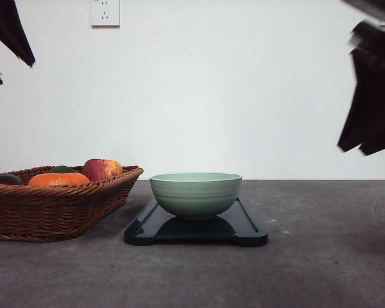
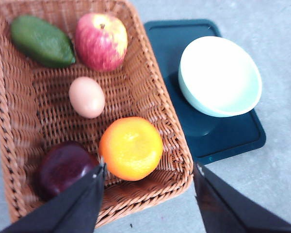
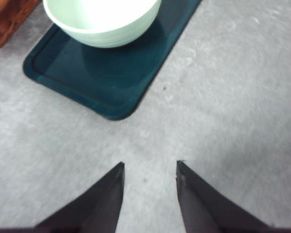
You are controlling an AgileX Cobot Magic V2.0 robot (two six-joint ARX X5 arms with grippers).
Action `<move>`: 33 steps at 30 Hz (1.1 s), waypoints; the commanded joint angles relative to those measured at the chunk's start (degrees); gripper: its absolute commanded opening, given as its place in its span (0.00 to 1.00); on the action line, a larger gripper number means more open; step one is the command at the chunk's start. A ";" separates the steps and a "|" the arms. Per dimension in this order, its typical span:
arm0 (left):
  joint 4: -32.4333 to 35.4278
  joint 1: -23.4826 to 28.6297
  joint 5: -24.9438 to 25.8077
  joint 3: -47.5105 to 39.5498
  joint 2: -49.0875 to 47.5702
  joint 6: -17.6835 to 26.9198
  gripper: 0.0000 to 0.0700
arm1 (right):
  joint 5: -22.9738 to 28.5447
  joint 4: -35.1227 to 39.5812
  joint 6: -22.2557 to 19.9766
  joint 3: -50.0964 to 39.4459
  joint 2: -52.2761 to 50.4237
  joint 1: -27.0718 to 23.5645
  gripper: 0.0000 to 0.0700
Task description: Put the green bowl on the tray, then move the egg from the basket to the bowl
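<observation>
Since the green bowl (image 1: 196, 193) already sits on the tray (image 1: 250, 231), near its far end, the first step looks done and the egg (image 2: 87, 97) is what remains. It lies in the middle of the basket (image 1: 58, 208), left of the tray, among an apple (image 2: 101, 41), an orange (image 2: 131, 148), a green fruit (image 2: 41, 41) and a dark purple one (image 2: 63, 167). The left gripper (image 2: 150, 179) hangs above the basket's near edge, jaws wide apart, likely readying a reach. The right gripper (image 3: 149, 177) hovers over bare worktop (image 3: 223, 97) right of the tray, jaws apart and empty.
</observation>
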 commanded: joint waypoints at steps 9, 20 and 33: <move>0.66 -0.24 -1.04 7.07 14.33 -0.52 0.69 | -0.10 0.05 3.61 0.24 -6.37 0.35 0.30; 1.75 -0.29 -6.68 17.14 30.51 1.10 0.73 | 0.01 0.18 5.73 0.24 -7.69 0.35 0.30; 8.78 -0.99 -8.19 17.74 40.68 1.05 0.73 | 0.03 1.35 5.71 0.24 -7.69 0.35 0.30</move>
